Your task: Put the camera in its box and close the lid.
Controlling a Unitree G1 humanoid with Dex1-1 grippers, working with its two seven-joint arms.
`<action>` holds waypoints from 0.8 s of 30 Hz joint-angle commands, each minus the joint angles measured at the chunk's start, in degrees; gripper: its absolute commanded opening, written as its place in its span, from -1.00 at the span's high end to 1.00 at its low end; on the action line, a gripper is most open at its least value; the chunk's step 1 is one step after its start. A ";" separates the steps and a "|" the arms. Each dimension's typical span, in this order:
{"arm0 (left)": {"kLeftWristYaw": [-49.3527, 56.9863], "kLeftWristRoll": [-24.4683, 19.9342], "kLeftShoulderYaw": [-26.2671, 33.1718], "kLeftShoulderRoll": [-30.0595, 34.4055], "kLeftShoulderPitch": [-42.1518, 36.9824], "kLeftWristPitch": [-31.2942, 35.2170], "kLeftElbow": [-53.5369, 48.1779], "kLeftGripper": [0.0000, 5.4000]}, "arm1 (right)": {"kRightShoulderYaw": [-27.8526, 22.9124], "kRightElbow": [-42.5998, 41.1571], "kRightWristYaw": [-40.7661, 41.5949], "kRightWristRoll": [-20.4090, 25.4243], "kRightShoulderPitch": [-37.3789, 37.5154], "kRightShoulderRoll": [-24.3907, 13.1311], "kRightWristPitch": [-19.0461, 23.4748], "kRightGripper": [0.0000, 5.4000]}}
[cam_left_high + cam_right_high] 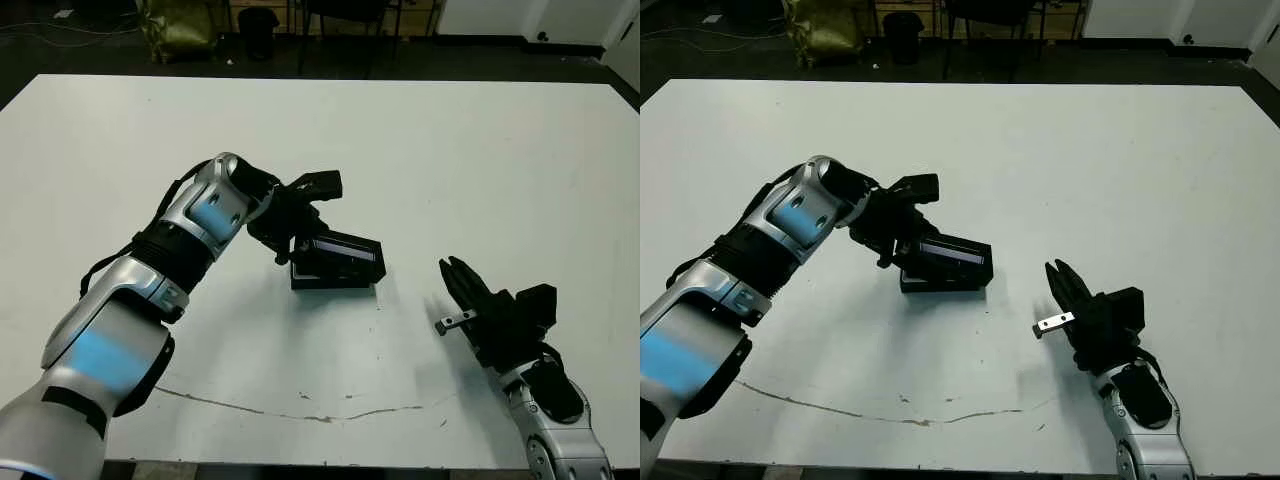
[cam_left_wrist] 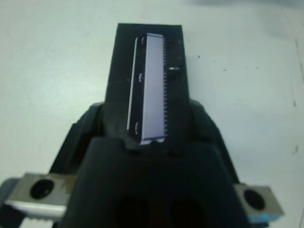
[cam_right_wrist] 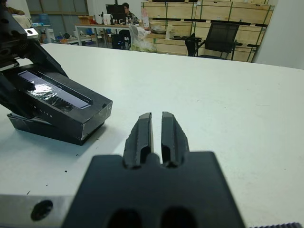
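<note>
Box (image 3: 47,130) mostly hidden under tilted lid (image 3: 61,102); left claw's (image 1: 300,240) fingertips behind it.

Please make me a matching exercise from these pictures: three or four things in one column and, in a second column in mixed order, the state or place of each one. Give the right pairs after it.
Things:
1. lid
2. left gripper
3. right gripper
4. table

States or places:
a. white, with a thin crack line near the robot's edge
b. fingers close together, holding nothing, pointing past the box
c. tilted on the box, not yet flat
d. at one end of the lid, fingers either side

Pairs: 1-c, 2-d, 3-b, 4-a
</note>
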 commanded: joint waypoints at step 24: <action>2.22 5.24 -2.88 1.62 -0.47 2.03 8.29 0.05 | -0.44 -0.34 -0.37 0.48 1.10 0.05 2.13 1.00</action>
